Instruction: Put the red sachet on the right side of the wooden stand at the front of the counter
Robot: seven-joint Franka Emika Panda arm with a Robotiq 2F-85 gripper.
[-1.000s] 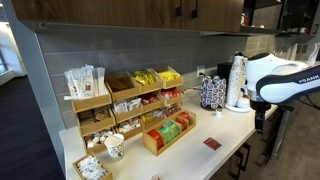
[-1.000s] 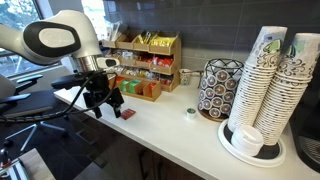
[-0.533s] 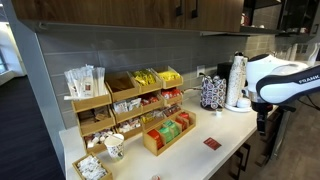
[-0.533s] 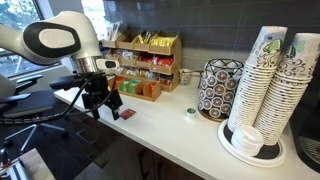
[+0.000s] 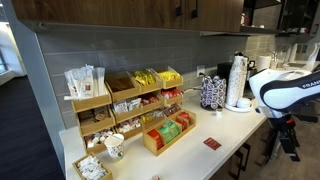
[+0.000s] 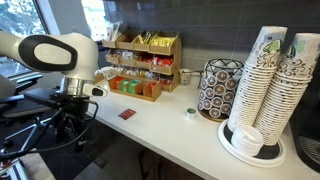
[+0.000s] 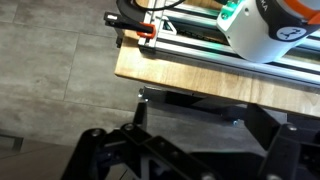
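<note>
The red sachet (image 5: 211, 143) lies flat on the white counter (image 5: 232, 132), near its front edge and beside the wooden stand (image 5: 167, 133) of green, orange and red packets. It shows in both exterior views, the sachet (image 6: 126, 114) lying just in front of the stand (image 6: 135, 88) on the counter (image 6: 170, 135). My gripper (image 6: 68, 127) hangs off the counter's front edge, apart from the sachet; it also shows at the edge of an exterior view (image 5: 287, 135). In the wrist view my gripper (image 7: 195, 150) is open and empty, facing the floor.
A tiered wooden rack (image 5: 120, 95) of packets stands behind the stand. A patterned pod holder (image 6: 215, 88) and tall stacks of paper cups (image 6: 270, 85) stand further along the counter. A paper cup (image 5: 114, 146) stands by the stand. The wrist view shows a wooden board (image 7: 200, 65) over grey floor.
My arm has swung away from the counter and slightly down. The red sachet stays on the counter where it lay.
</note>
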